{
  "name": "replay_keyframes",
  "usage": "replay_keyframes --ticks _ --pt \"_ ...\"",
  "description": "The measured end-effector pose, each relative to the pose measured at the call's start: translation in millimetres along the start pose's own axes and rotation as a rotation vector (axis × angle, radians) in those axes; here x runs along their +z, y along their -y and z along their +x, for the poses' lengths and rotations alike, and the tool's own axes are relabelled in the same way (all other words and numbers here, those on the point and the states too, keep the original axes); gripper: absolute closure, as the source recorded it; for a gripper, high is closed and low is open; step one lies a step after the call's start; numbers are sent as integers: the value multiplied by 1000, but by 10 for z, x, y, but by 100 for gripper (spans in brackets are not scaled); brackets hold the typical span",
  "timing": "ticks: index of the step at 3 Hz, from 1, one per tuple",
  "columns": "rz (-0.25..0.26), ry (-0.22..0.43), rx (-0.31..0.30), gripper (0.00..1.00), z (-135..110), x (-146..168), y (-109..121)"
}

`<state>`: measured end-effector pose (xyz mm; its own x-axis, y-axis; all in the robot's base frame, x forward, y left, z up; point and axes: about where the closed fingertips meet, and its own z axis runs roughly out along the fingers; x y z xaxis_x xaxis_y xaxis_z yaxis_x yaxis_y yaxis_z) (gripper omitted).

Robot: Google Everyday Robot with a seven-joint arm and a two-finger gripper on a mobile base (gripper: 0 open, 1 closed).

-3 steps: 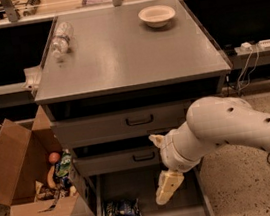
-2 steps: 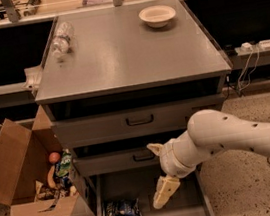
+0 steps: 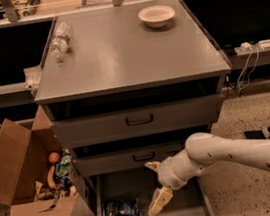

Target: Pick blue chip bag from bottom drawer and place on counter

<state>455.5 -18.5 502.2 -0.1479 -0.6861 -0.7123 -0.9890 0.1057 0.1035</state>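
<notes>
The gripper has been brought leftward and lower into the bottom drawer, fingers spread and empty, just beside the blue chip bag lying front-left; a grasp is judged near.

Drawer layout, bottom centre.
Your blue chip bag lies left in the bottom drawer, gripper just right of it; bowl, bottle on the counter above.

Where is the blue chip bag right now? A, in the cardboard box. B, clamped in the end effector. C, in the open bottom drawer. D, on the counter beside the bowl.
C: the blue chip bag lies in the bottom drawer, the open end effector hanging just beside it.
</notes>
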Motion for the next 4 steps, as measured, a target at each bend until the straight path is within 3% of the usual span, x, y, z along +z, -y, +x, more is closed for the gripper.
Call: replay_keyframes --ticks 1,2,3,4 --pt "-44 6 48 0 252 407 77" --pt "-60 29 91 0 646 1163 115" --pt "-56 32 92 0 669 1217 133" --pt "-30 55 97 0 810 1554 246"
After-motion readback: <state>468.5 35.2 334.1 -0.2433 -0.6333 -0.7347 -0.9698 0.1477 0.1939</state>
